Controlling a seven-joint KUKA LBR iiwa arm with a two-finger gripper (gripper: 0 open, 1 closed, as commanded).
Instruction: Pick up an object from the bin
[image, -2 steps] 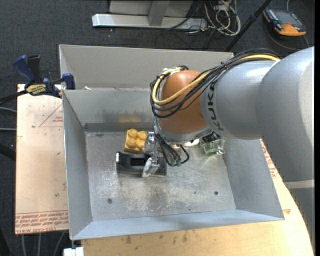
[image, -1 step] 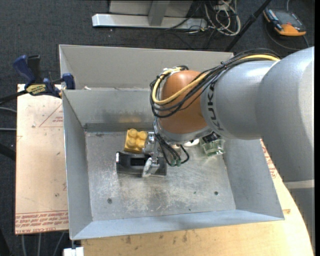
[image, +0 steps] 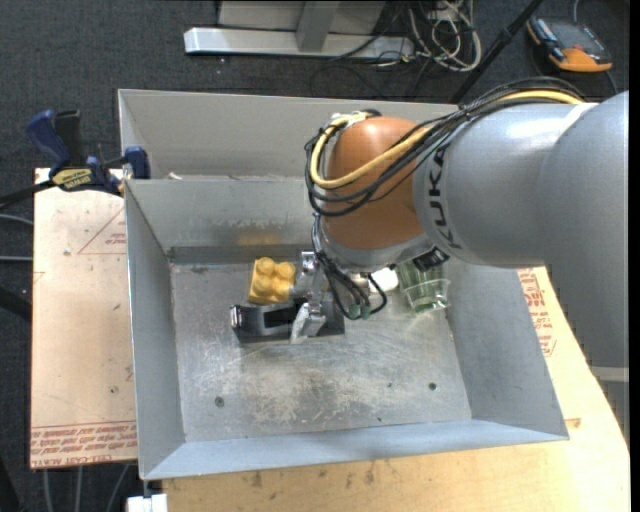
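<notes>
Gripper (image: 308, 318) is low at the right end of the black block (image: 262, 322), mid-bin (image: 150, 330). I cannot tell its opening. I judge the block stiff, light and smooth, so grasp across its narrow sides. The yellow brick (image: 271, 280) lies just behind. The arm (image: 500, 180) hides the contact point and part of a clear item (image: 425, 292).
</notes>
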